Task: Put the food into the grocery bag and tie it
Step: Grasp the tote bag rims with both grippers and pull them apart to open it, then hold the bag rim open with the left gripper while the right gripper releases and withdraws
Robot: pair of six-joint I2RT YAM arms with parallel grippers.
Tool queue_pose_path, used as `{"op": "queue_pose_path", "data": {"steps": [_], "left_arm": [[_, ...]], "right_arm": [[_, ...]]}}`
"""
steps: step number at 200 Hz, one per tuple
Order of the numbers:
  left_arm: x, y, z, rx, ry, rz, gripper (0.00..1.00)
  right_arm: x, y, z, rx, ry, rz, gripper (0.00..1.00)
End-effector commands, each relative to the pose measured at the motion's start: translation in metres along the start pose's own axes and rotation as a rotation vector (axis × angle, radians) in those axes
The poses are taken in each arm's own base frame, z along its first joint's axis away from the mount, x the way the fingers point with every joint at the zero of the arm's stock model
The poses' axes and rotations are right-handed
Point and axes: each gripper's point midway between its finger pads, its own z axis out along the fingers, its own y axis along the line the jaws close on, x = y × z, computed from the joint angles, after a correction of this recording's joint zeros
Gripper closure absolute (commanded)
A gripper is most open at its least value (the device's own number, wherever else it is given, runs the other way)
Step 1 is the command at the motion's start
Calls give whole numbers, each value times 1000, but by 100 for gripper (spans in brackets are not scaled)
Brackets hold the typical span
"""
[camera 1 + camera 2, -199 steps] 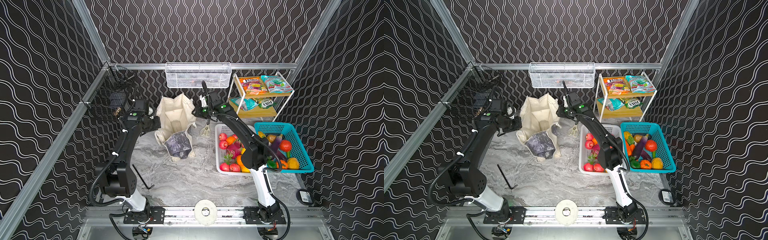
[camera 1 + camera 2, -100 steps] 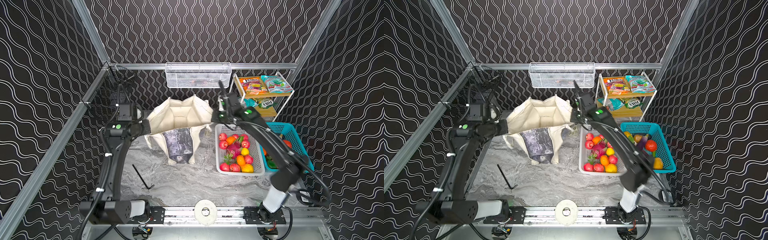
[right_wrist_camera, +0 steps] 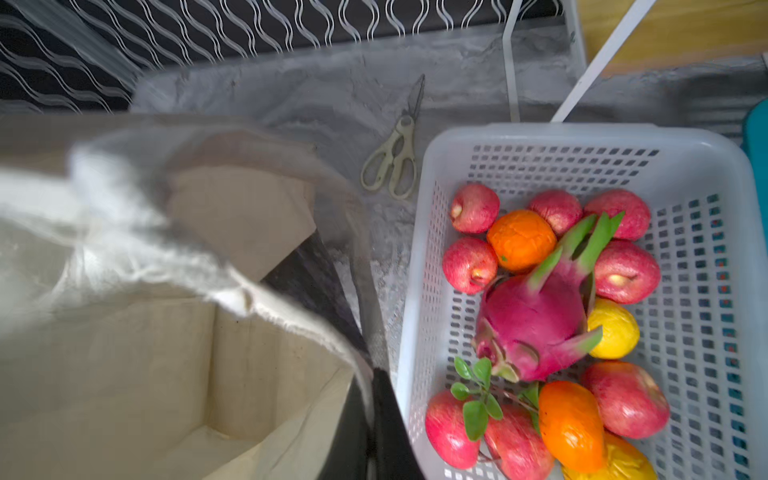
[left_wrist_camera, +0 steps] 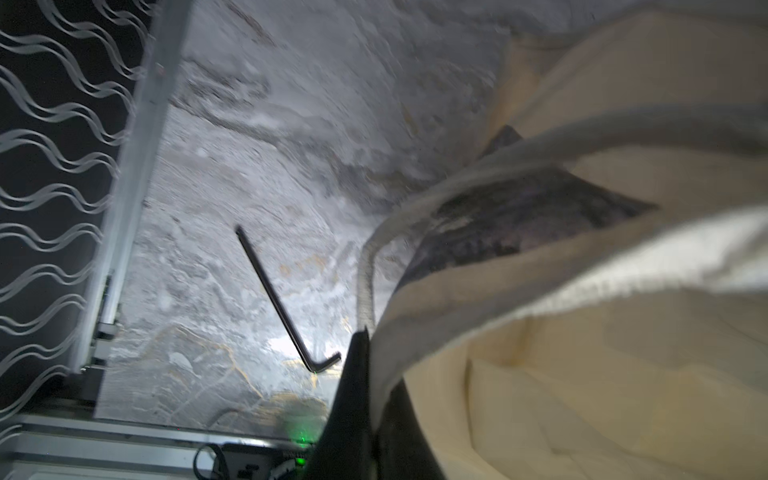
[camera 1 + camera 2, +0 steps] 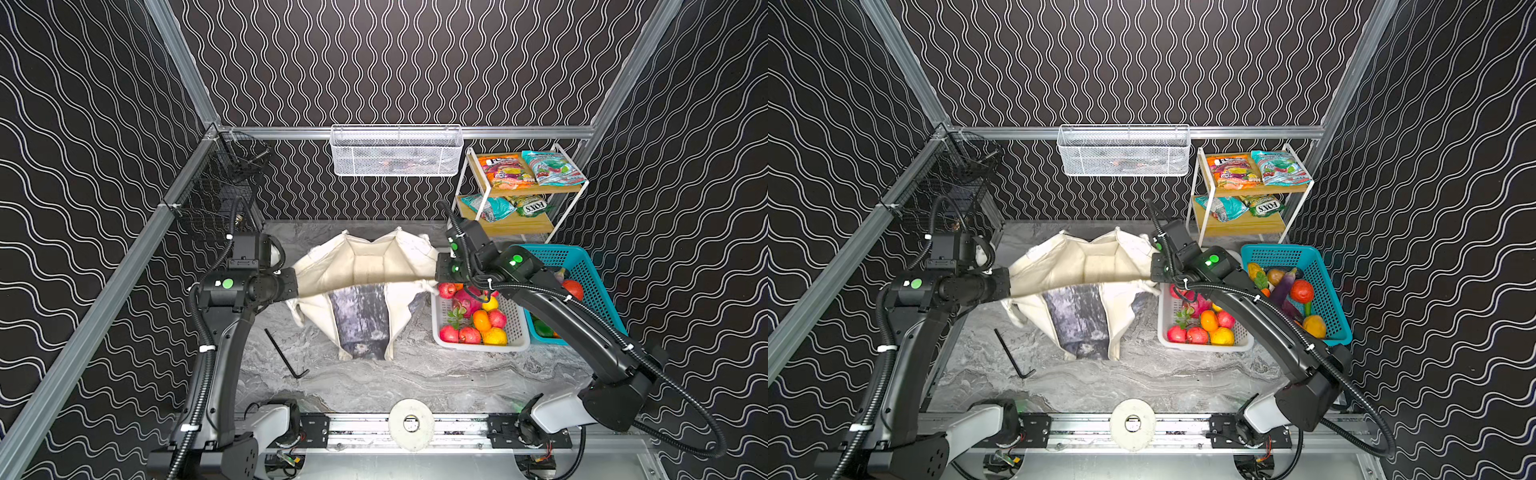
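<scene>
Zero food in the bag [image 5: 361, 266] as far as shown: the right wrist view looks down into a bare cream floor. Left pincer [image 5: 293, 285] and right pincer [image 5: 439, 269] are each clamped tight on the bag's near rim, one at each end. The hem is pulled taut between them and the mouth gapes wide. Judged step: spreading the bag open for loading. Nothing else looks done. Left to do: all the loading, then tying the handles.

- Fruit [image 5: 482, 321] sits in the white basket [image 5: 478, 348], just beside and below the right pincer.
- More produce is in the teal basket [image 5: 552, 249], past the white one on the side away from the bag.
- Packets [image 5: 505, 170] lie on the shelf [image 5: 507, 224] behind the right pincer.
- Hex key [image 5: 286, 353] lies on the table [image 5: 395, 374] below the left pincer, apart from the bag.
- Scissors [image 3: 392, 162] lie on the table behind the right pincer, between bag and white basket.

Hard to see:
- Fingertips are buried in canvas, with only dark finger edges in the wrist views.
- Both wrist views are blurred.
- The right arm covers part of the teal basket.
- One handle [image 4: 365, 266] loops near the left pincer; the other I can't place.
- Wall basket [image 5: 395, 151] contents are unreadable.
- I can't tell if the bag's bottom rests on the table or hangs.
</scene>
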Motion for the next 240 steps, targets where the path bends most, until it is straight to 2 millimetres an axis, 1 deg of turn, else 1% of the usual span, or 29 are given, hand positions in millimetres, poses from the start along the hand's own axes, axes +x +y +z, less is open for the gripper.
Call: {"op": "queue_pose_path", "data": {"steps": [1, 10, 25, 52, 61, 71, 84, 92, 107, 117, 124, 134, 147, 154, 175, 189, 206, 213, 222, 223, 228, 240], "left_arm": [[15, -26, -6, 141, 18, 18, 100], [21, -32, -7, 179, 22, 8, 100], [32, -39, -5, 224, 35, -12, 100], [49, -45, 5, 268, 64, -48, 100], [51, -48, 6, 285, 65, -59, 98], [53, -52, 8, 306, 65, -69, 93], [54, -54, 9, 320, 62, -75, 84], [54, -54, 9, 320, 61, -75, 77], [53, -53, 9, 313, 54, -73, 60], [51, -54, 9, 316, 50, -75, 51], [50, -54, 10, 317, 50, -76, 47], [48, -56, 10, 325, 48, -74, 44], [44, -57, 11, 325, 40, -71, 41], [41, -57, 11, 324, 37, -67, 40], [35, -55, 16, 303, 35, -58, 39], [32, -54, 20, 291, 36, -49, 41], [29, -54, 25, 282, 36, -41, 45], [28, -54, 26, 283, 36, -37, 49], [28, -55, 28, 288, 42, -31, 55], [28, -55, 29, 289, 42, -30, 56], [28, -56, 29, 294, 43, -26, 60], [27, -58, 31, 302, 44, -22, 72]], "right_arm": [[22, 1, 4, 60, 79, -49, 100], [30, 7, 7, 55, 102, -67, 100], [41, 12, 12, 60, 125, -85, 100], [54, 10, 19, 68, 144, -88, 100], [57, 9, 21, 70, 150, -88, 100], [59, 8, 22, 71, 151, -85, 100], [59, 7, 21, 69, 144, -81, 100], [59, 7, 21, 65, 140, -78, 99], [59, 9, 20, 51, 134, -74, 94], [60, 11, 21, 40, 136, -73, 88], [61, 11, 22, 35, 137, -71, 83], [61, 13, 22, 26, 141, -70, 78], [62, 15, 22, 14, 143, -69, 66], [62, 15, 22, 10, 142, -66, 60], [64, 17, 24, -1, 149, -60, 54], [68, 20, 26, -19, 159, -54, 53], [73, 22, 32, -24, 177, -48, 55], [75, 23, 34, -24, 183, -45, 58], [76, 23, 36, -25, 190, -40, 65], [76, 24, 36, -25, 191, -40, 67], [76, 24, 36, -25, 193, -38, 72], [74, 25, 35, -26, 188, -31, 87]]}}
